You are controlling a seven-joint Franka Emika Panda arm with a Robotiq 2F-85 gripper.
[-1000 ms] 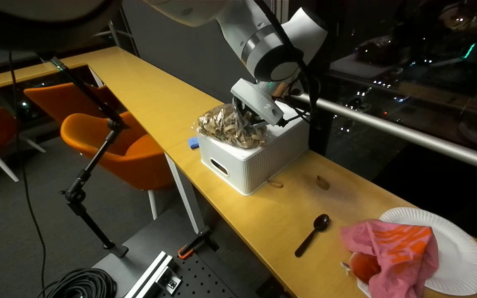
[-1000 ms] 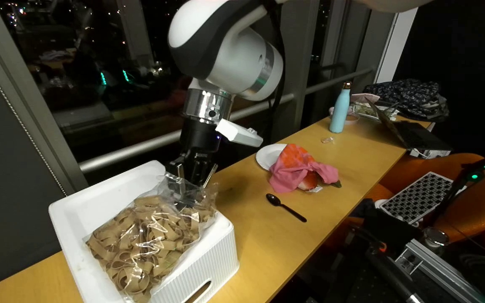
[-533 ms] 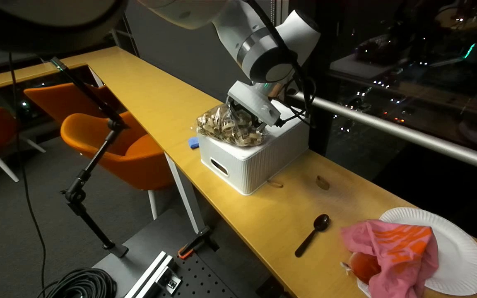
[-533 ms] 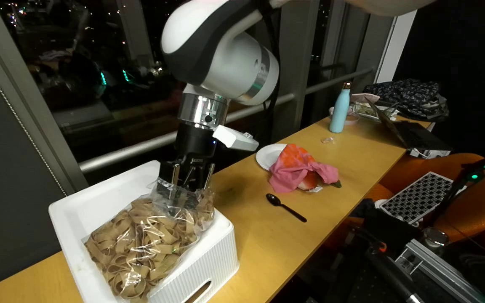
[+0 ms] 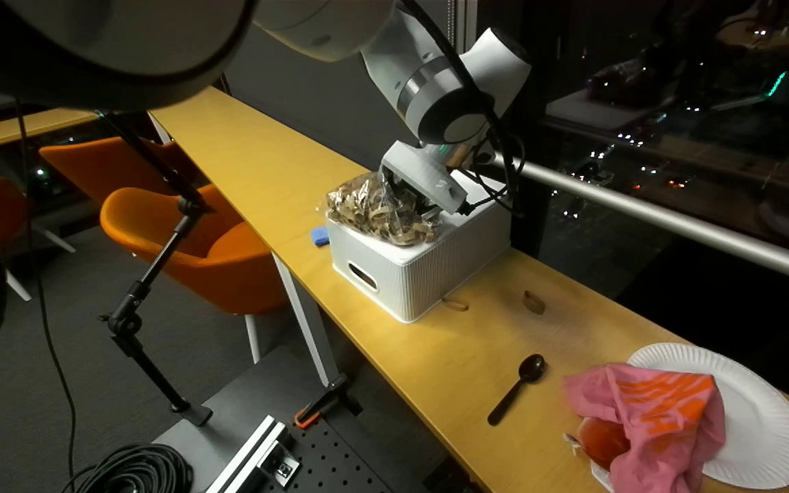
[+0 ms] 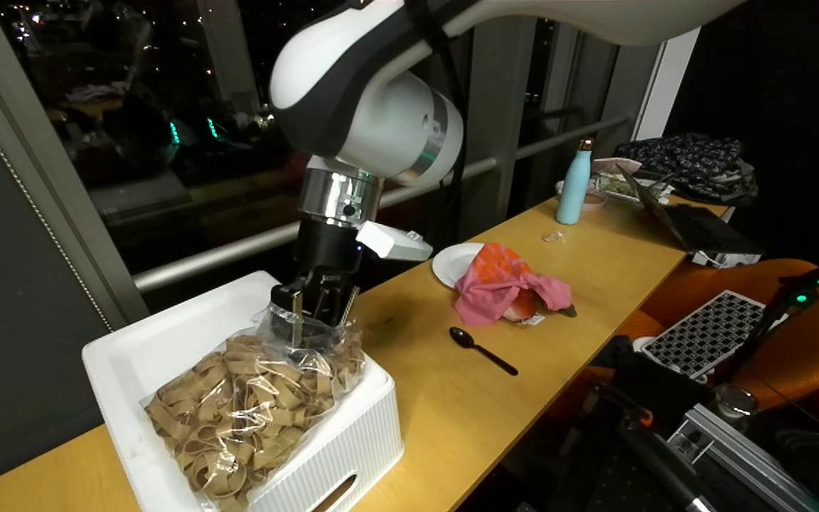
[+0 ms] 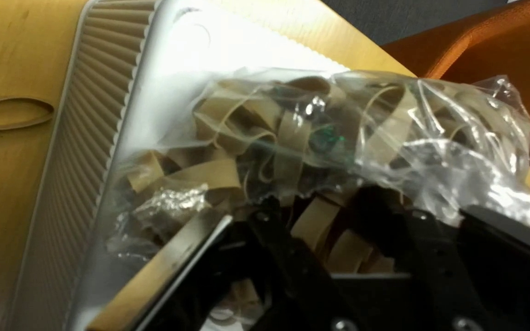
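Observation:
My gripper (image 6: 321,323) points down into a clear plastic bag (image 6: 253,419) filled with wide tan rubber bands. Its black fingers are spread apart, and the tips are hidden by the bag and bands. The bag lies on top of a white ribbed box (image 6: 381,412). In the wrist view, the gripper (image 7: 338,216) sits at the bag's crinkled edge, with tan bands (image 7: 313,225) showing between the fingers. The bag also shows in the wrist view (image 7: 384,124) and in an exterior view (image 5: 367,205). I cannot see anything pinched.
Two loose tan bands (image 5: 456,305) (image 5: 533,302) lie beside the box. A black spoon (image 5: 518,389), a pink and orange cloth (image 5: 668,411) and a white paper plate (image 5: 764,424) lie farther along the table. A blue bottle (image 6: 575,183) and a laptop (image 6: 694,220) stand beyond. A metal rail (image 5: 675,222) runs along the window.
The gripper has moved slightly lower and toward the box, settling further into the bag's mouth. Its fingers stay apart. The bag's plastic has shifted a little around them.

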